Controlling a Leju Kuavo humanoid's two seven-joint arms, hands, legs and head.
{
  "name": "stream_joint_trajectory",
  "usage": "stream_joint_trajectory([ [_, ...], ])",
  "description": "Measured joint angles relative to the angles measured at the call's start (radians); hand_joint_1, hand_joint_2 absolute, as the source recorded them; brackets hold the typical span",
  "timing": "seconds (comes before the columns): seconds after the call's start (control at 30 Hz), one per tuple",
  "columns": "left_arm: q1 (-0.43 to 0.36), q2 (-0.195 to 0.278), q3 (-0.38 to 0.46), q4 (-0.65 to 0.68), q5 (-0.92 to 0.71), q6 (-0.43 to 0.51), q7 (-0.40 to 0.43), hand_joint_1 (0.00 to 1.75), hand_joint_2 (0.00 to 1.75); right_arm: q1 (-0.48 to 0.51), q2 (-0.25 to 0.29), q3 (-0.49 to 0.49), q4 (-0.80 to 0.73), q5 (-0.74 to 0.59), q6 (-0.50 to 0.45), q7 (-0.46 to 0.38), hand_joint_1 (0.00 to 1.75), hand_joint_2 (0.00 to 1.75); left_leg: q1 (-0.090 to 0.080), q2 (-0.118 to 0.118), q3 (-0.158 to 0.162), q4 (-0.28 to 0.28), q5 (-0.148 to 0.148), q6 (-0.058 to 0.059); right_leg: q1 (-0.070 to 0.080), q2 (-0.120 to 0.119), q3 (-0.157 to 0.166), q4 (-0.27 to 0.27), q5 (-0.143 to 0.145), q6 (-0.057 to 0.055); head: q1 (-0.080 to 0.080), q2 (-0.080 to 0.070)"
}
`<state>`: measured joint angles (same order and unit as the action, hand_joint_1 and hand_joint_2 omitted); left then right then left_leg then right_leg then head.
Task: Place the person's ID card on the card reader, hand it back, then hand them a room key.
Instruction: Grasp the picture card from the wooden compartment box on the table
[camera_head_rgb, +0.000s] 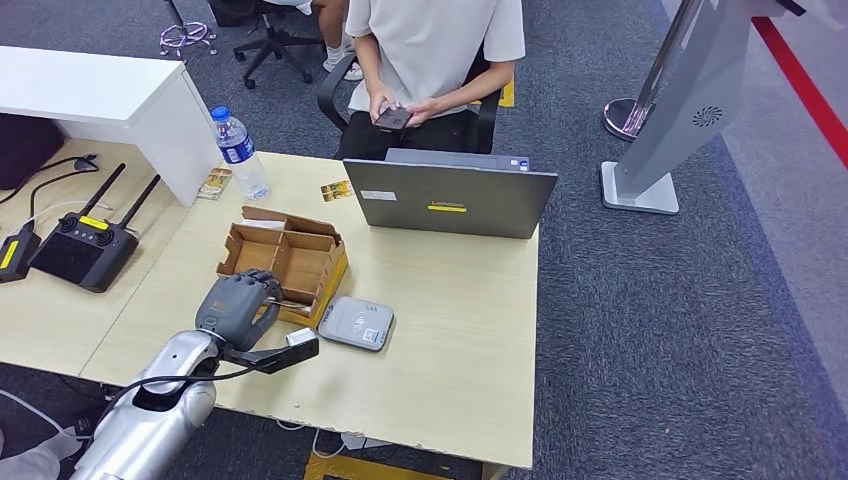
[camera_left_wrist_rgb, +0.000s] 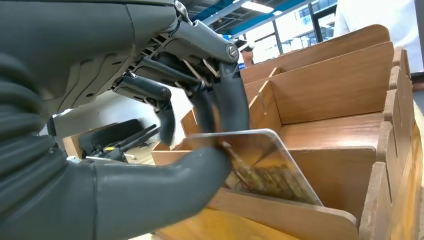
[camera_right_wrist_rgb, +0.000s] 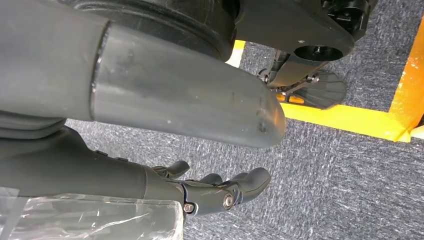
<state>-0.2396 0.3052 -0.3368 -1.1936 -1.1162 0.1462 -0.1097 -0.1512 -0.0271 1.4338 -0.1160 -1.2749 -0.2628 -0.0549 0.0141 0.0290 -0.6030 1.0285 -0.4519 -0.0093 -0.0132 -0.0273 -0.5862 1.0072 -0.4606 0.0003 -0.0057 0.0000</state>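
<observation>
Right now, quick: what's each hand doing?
Left hand: pinching a card over the wooden organizer box.
Right hand: empty, fingers loosely apart, hanging above the floor.

You're in an office | grey carpet (camera_head_rgb: 640, 300) | light wooden desk (camera_head_rgb: 460, 330) with open laptop (camera_head_rgb: 450, 198) | far side: person (camera_head_rgb: 430, 60) on a swivel chair

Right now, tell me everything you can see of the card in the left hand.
The card is thin with rounded corners and a glossy face, printed in brown and gold. The left hand pinches one end between thumb and fingers, holding it tilted over a compartment of the wooden divided box. Its print is too blurred to read.
</observation>
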Motion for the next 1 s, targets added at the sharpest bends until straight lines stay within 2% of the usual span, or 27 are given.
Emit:
stream_joint_trajectory([
  [0.17,-0.002,0.0,0.0,0.006,0.007,0.022,-0.019,1.75,1.75,-0.001,0.0,0.005,0.0,0.0,0.0,0.0,0.0,0.0,0.0,0.0,0.0,0.0,0.0,0.0,0.0,0.0,0.0,0.0,0.0,0.0,0.0,0.0],
  [0.47,0.006,-0.018,0.0,0.001,-0.006,0.178,-0.042,1.75,1.75,-0.004,0.0,0.009,0.0,-0.003,0.0,0.0,0.0,0.0,0.0,0.0,0.0,0.0,0.0,0.0,0.0,0.0,0.0,0.0,0.0,0.0,0.0,0.0],
  [0.63,0.022,-0.026,0.0,-0.031,-0.018,0.205,-0.041,1.75,1.75,-0.004,0.0,0.017,0.0,-0.008,0.0,-0.001,0.0,0.0,0.0,0.0,0.0,0.0,0.0,0.0,0.0,0.0,0.0,0.0,0.0,0.0,0.0,0.0],
  [0.8,0.058,-0.02,0.0,-0.115,-0.029,0.211,-0.041,1.75,1.75,-0.002,0.0,0.022,0.0,-0.025,-0.002,-0.01,0.0,0.0,0.0,0.0,0.0,0.0,0.0,0.0,0.0,0.0,0.0,0.0,0.0,0.0,0.0,0.0],
  [1.0,0.104,0.014,0.0,-0.279,-0.023,0.211,-0.047,1.75,1.75,0.005,0.0,0.022,0.0,-0.043,-0.003,-0.023,0.0,0.0,0.0,0.0,-0.001,0.0,0.0,0.0,0.0,0.0,0.0,0.0,0.0,0.0,0.0,0.0],
])
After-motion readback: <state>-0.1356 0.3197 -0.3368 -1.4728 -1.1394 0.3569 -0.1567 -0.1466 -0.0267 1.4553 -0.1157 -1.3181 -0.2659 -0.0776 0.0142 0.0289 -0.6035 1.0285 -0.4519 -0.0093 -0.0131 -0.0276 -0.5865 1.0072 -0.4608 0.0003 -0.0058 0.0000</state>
